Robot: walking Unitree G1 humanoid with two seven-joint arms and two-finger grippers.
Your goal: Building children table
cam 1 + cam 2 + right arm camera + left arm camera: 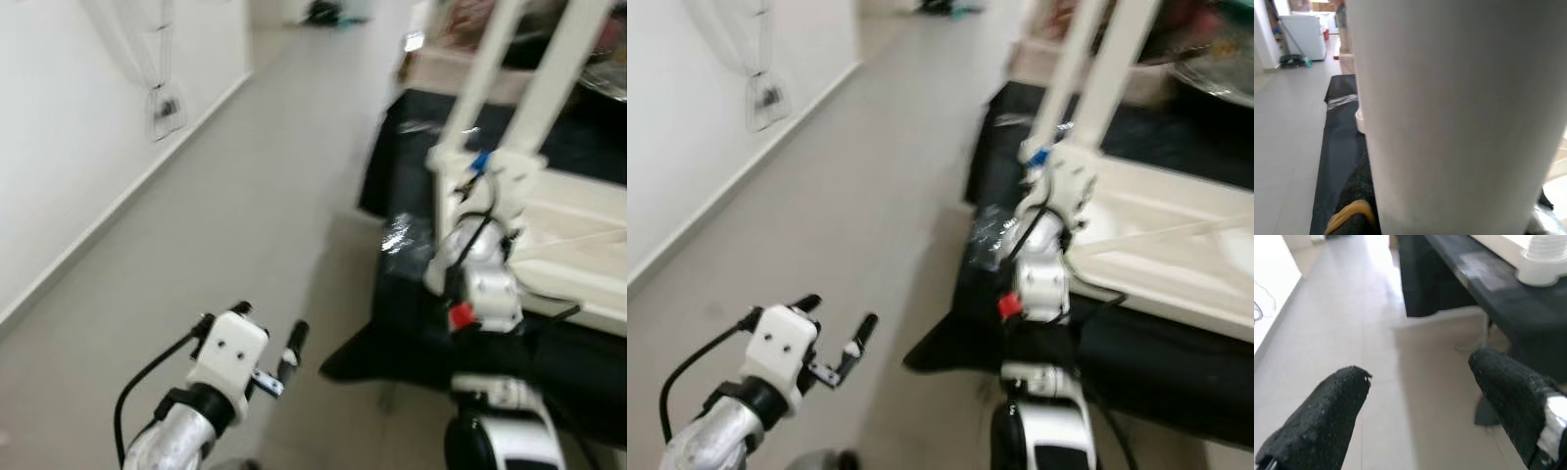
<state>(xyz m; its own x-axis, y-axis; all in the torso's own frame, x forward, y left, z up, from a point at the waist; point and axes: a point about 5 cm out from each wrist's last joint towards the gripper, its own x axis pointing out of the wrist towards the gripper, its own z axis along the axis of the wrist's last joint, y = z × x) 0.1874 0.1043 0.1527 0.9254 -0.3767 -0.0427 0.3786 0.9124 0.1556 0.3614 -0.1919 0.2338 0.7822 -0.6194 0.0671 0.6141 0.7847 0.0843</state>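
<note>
Pale tiled floor runs along a white wall, with a black-draped surface on the robot's right. The white children table lies upside down on it, legs up. The right gripper is up against one table leg, fingers around it. The left gripper hovers over the floor, fingers spread wide.
</note>
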